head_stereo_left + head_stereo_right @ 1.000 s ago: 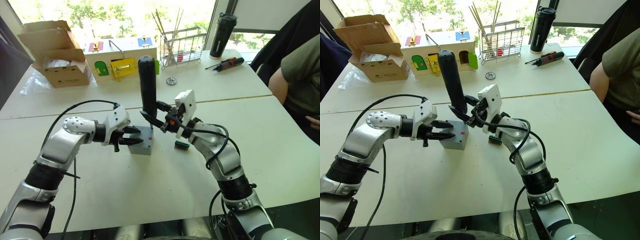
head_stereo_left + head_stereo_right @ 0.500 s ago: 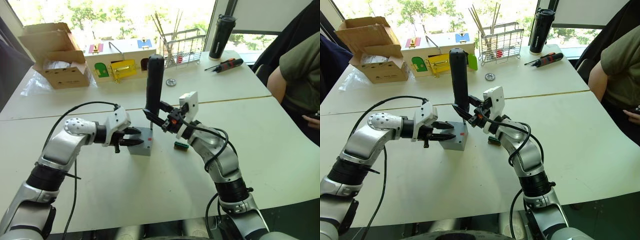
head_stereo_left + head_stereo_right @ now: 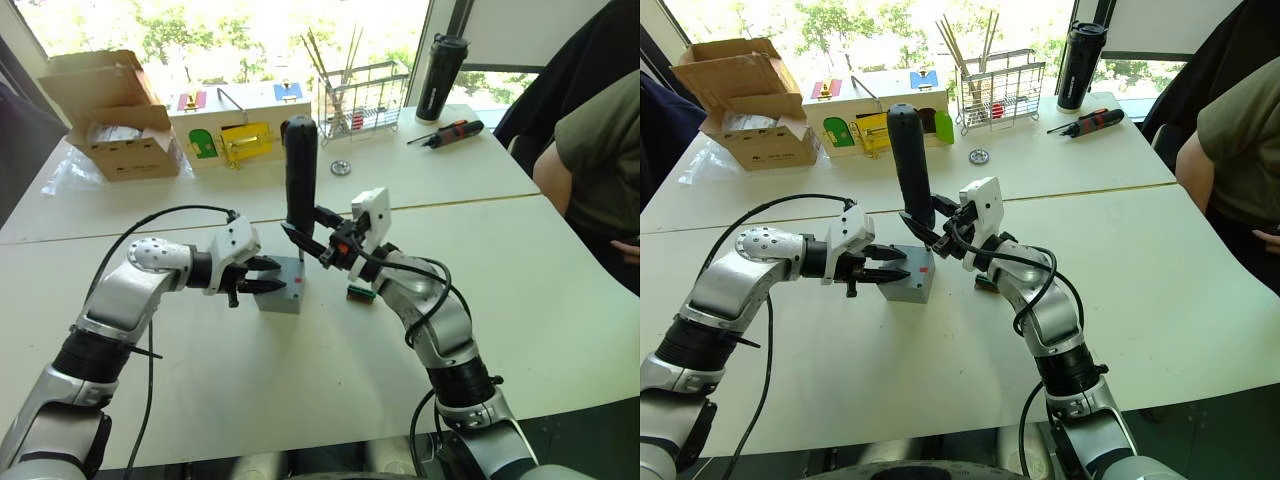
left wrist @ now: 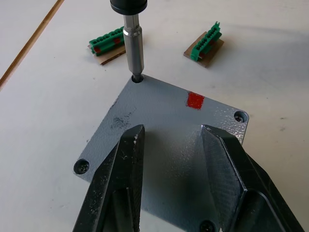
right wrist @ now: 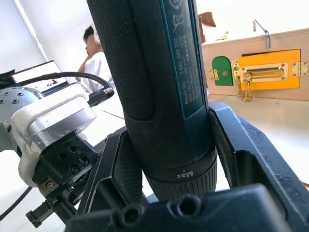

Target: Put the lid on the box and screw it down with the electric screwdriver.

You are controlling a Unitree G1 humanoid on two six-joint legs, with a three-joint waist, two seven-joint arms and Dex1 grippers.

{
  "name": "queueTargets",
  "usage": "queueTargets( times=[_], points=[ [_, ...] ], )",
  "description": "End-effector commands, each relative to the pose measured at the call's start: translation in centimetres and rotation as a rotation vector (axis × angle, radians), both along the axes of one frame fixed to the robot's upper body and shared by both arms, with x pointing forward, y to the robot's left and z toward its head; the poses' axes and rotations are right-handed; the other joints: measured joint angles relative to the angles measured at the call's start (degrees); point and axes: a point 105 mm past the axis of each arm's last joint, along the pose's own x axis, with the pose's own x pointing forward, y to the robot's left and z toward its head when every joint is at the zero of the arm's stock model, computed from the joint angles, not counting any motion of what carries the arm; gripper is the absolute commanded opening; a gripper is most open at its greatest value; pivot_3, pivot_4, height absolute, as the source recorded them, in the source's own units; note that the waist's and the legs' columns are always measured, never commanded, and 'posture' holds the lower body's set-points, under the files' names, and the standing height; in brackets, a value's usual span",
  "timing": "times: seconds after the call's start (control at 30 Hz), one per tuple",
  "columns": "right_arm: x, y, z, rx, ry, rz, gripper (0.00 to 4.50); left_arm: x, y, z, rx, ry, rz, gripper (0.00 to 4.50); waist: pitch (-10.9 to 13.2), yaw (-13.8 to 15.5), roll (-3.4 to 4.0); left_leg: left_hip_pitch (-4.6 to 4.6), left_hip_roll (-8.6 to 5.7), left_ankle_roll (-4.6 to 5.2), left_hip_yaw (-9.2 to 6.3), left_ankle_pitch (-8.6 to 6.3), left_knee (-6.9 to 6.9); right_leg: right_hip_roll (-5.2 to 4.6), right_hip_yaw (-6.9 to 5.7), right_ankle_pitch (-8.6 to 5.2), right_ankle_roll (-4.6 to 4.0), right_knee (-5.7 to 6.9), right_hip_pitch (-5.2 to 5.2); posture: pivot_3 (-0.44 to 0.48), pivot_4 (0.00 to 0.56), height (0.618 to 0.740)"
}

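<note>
On the grey lid (image 4: 169, 159), right pincer (image 3: 306, 239) clenches upright black screwdriver (image 3: 299, 175); left pincer (image 4: 171, 159) parted.

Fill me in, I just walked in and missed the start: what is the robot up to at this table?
It is screwing a lid onto a small grey box. The right gripper holds the electric screwdriver upright, its bit seated in one corner screw hole. The left gripper reaches in from the side, jaws open over the lid. Two green connector strips lie on the table beside the box.
</note>
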Motion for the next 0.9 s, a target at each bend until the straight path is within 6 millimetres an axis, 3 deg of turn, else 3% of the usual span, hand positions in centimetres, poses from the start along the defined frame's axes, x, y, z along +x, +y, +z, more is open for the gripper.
queueTargets(
  times=[0.03,0.17,0.37,0.8,0.9],
  points=[
    [-0.4,0.3,-7.2,-0.116,0.251,0.004,1.76,-0.1,0.4,-0.7,0.026,0.019,0.015,1.87,-0.06,0.00,0.02,0.00,0.01,0.03,0.00,-0.02,-0.01,0.01,0.00,0.00,0.00,-0.07,0.02,0.000,0.150,0.740],
    [-0.2,0.2,-7.7,-0.126,0.263,-0.010,1.76,-0.1,0.2,-0.8,0.022,0.022,0.011,1.87,-0.10,0.02,0.07,0.09,0.07,0.09,-0.03,-0.05,-0.09,0.07,0.00,0.00,-0.01,-0.58,0.29,0.000,0.150,0.740],
    [0.0,0.1,-8.6,-0.158,0.275,-0.035,1.76,0.1,0.5,-1.1,0.036,0.015,0.021,1.87,-0.16,0.11,0.12,0.98,0.07,0.20,-0.02,-0.12,-0.47,0.05,0.01,-0.08,-0.10,-0.85,1.09,0.000,0.150,0.740],
    [0.0,0.2,-8.0,-0.148,0.254,-0.032,1.76,-0.1,0.4,-1.2,0.017,0.020,0.021,1.87,-0.38,0.15,0.16,0.98,0.08,0.20,-0.04,-0.13,-0.52,0.04,0.07,-0.09,-0.12,-0.87,1.08,0.000,0.150,0.740],
    [0.1,0.1,-7.1,-0.132,0.223,-0.032,1.76,-0.2,0.2,-1.3,0.013,0.025,0.017,1.87,-0.39,0.19,0.17,0.98,0.08,0.19,-0.04,-0.13,-0.53,0.04,0.07,-0.09,-0.12,-0.89,1.08,0.000,0.150,0.740]
  ],
)
